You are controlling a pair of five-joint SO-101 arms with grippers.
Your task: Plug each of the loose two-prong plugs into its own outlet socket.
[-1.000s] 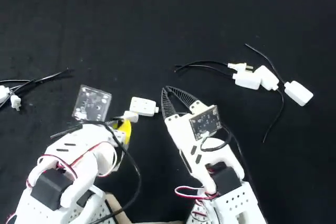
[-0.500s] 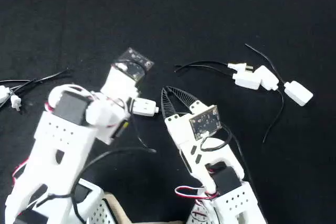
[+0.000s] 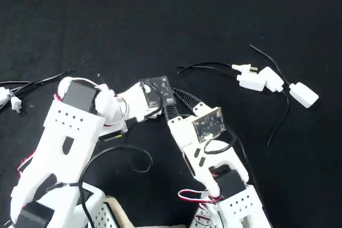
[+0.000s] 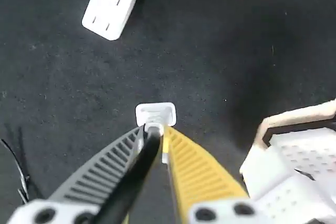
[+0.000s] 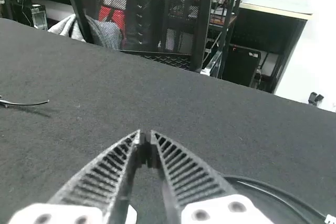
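The left gripper (image 4: 155,129) has its grey and yellow fingers pinched tight on a small white two-prong plug (image 4: 156,114), which sticks out just past the fingertips. The plug's black cable (image 4: 134,174) runs back between the fingers. Ahead of the tips and off to the grey finger's side, well apart from the plug, a white outlet socket (image 4: 111,4) lies flat on the black counter (image 4: 236,40) with its slots facing up. The right gripper (image 5: 145,139) sits well above the counter with its fingertips touching and nothing between them. Far off to its right lies a cluster of white plugs and sockets (image 3: 270,81) with black leads.
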